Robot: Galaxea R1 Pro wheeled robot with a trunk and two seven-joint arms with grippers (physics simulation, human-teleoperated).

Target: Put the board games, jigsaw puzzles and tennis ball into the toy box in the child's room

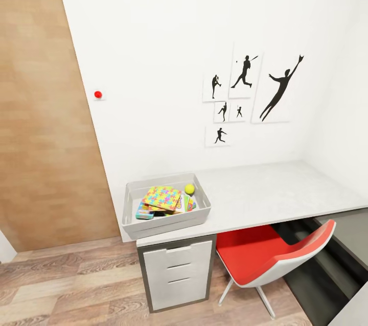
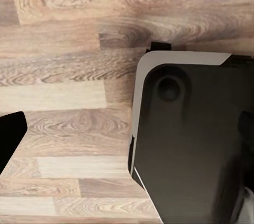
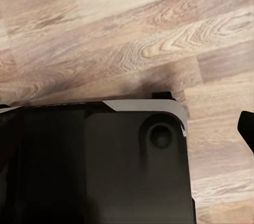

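White wall, desk (image 1: 286, 190) mostly bare | bin (image 1: 166, 226) at desk's left end w/ puzzle (image 1: 162, 197), ball (image 1: 189, 189) inside | red chair (image 1: 266, 257) tucked under | grippers: can't tell open/closed.

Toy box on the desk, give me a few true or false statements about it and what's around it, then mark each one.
1. The tennis ball lies inside the toy box. True.
2. The toy box sits at the desk's right end, above the chair. False: it sits at the left end of the table, above the drawer unit.
3. A jigsaw puzzle lies on top of the other toys in the box. True.
4. The chair has a blue seat. False: the seat is red.
5. A board game lies on the bare desk top beside the box. False: the desk top right of the box is bare.
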